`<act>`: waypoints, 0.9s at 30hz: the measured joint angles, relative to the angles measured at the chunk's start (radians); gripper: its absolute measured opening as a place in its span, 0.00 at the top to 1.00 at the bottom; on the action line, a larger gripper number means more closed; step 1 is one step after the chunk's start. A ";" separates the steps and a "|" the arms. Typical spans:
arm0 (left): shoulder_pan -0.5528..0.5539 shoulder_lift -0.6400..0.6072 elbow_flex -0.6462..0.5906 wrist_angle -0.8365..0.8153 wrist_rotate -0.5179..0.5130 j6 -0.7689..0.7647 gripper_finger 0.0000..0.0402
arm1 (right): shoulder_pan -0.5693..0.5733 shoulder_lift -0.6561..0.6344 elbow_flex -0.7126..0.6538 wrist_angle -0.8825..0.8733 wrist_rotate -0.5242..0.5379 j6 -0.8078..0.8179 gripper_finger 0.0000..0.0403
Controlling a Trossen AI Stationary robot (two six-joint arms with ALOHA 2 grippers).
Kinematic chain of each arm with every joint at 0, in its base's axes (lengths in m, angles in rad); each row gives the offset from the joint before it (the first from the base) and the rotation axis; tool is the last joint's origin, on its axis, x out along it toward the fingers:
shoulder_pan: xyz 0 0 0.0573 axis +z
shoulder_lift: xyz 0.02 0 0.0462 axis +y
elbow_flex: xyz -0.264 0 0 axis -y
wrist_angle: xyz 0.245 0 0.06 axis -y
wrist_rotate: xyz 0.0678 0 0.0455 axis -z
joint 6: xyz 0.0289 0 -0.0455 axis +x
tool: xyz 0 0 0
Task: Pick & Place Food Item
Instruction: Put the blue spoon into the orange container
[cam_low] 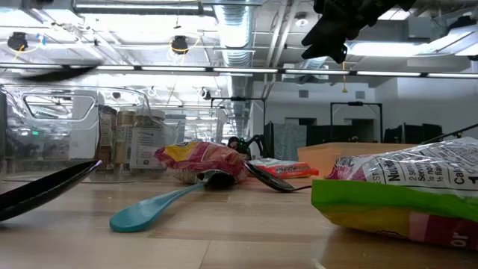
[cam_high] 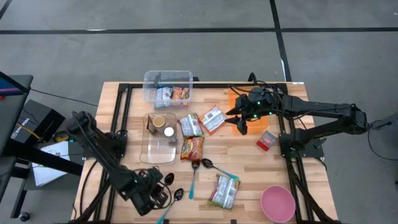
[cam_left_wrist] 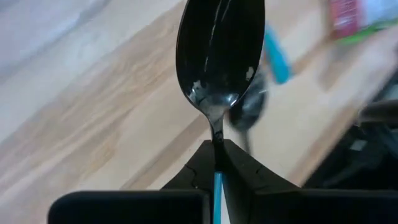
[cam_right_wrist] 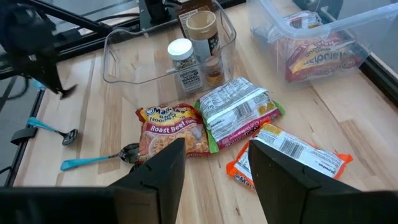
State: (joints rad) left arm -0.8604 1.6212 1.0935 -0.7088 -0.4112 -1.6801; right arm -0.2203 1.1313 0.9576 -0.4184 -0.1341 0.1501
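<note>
Noodle packets lie in the middle of the table (cam_high: 249, 165). One red packet (cam_right_wrist: 172, 127) with "Roast Beef" on it, one silver packet (cam_right_wrist: 239, 114) and one orange packet (cam_right_wrist: 292, 152) are on the wood just ahead of the right gripper (cam_right_wrist: 214, 168). That gripper hangs above them, not touching any of them. Its jaws stand partly open with nothing between them.

Beyond these packets stands a clear tray (cam_right_wrist: 118, 59) with two jars (cam_right_wrist: 202, 34) inside it. A clear bin (cam_right_wrist: 323, 34) further off to the side holds more packets. Another packet (cam_high: 224, 190) lies alone well away from both grippers, near a pink bowl (cam_high: 277, 203). A small red packet (cam_high: 267, 140) lies near the base of the right arm.

The left gripper (cam_high: 155, 196) is at the near edge of the table, well apart from the noodle packets. Its jaws are closed on the handle of a black spoon (cam_left_wrist: 217, 56). The spoon's bowl points forward from the jaws and is lifted off the wood; a blue part of the handle shows between the fingers. Two more spoons, both with teal handles (cam_high: 193, 180) and dark bowls, lie on the table between the two grippers.
</note>
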 joint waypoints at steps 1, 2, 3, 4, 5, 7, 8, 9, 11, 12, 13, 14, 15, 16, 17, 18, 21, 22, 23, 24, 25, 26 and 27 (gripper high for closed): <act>0.003 -0.024 0.000 0.000 -0.010 0.021 0.99 | 0.000 0.000 0.000 0.008 0.000 0.000 0.58; 0.008 -0.050 0.000 0.004 -0.015 0.042 0.99 | 0.000 0.000 0.000 0.013 0.000 0.000 0.58; 0.014 -0.077 0.000 0.006 -0.022 0.066 0.99 | 0.000 0.000 0.000 0.014 0.000 0.000 0.58; 0.019 -0.104 0.000 0.005 -0.027 0.097 0.99 | 0.000 0.000 0.000 0.014 0.000 0.000 0.58; 0.031 -0.131 0.000 0.006 -0.027 0.130 0.99 | 0.000 0.000 0.000 0.016 0.000 0.000 0.58; 0.061 -0.179 0.000 0.006 -0.034 0.209 0.99 | 0.000 0.000 0.000 0.018 0.000 0.000 0.58; 0.082 -0.202 0.000 0.006 -0.036 0.256 0.99 | 0.000 0.000 0.000 0.019 0.000 0.000 0.58; 0.103 -0.224 0.000 0.007 -0.036 0.304 0.99 | 0.000 0.000 0.000 0.021 0.000 0.000 0.58; 0.158 -0.262 0.001 0.013 -0.036 0.398 0.99 | 0.000 0.000 0.000 0.032 -0.001 0.003 0.58; 0.190 -0.279 0.001 0.017 -0.036 0.449 0.99 | 0.000 0.000 0.000 0.041 -0.002 0.006 0.58; 0.224 -0.295 0.001 0.020 -0.036 0.504 0.99 | 0.000 0.000 0.000 0.050 -0.005 0.008 0.58; 0.261 -0.309 0.001 0.029 -0.037 0.559 0.99 | 0.000 0.000 0.000 0.058 -0.011 0.008 0.58; 0.298 -0.319 0.002 0.042 -0.038 0.621 0.99 | 0.000 0.000 0.000 0.069 -0.019 0.011 0.58; 0.337 -0.325 0.002 0.056 -0.038 0.679 0.99 | 0.000 0.000 0.000 0.078 -0.024 0.020 0.58; 0.376 -0.327 0.002 0.071 -0.038 0.742 0.99 | 0.000 0.000 0.000 0.088 -0.026 0.030 0.58; 0.417 -0.327 0.002 0.091 -0.039 0.803 0.99 | 0.000 0.000 0.000 0.099 -0.026 0.038 0.58; 0.529 -0.322 0.002 0.159 -0.046 0.935 0.99 | 0.000 0.000 0.000 0.142 -0.027 0.064 0.58; 0.566 -0.313 0.003 0.191 -0.053 0.964 0.99 | 0.000 0.000 0.000 0.155 -0.026 0.077 0.58; 0.601 -0.303 0.003 0.215 -0.060 0.987 0.99 | -0.001 0.000 0.000 0.168 -0.026 0.084 0.58; 0.631 -0.294 0.002 0.229 -0.066 1.007 0.99 | -0.002 -0.004 0.000 0.182 -0.027 0.093 0.58; 0.660 -0.286 0.001 0.255 -0.076 1.028 0.99 | -0.004 -0.010 0.000 0.192 -0.027 0.098 0.58; 0.688 -0.278 0.001 0.296 -0.085 1.047 0.99 | -0.005 -0.017 0.000 0.208 -0.027 0.101 0.58; 0.713 -0.270 0.002 0.330 -0.094 1.060 0.99 | -0.005 -0.021 0.000 0.229 -0.027 0.105 0.58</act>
State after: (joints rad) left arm -0.1472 1.3516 1.0957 -0.3789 -0.5052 -0.6202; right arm -0.2256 1.1101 0.9573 -0.1899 -0.1608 0.2547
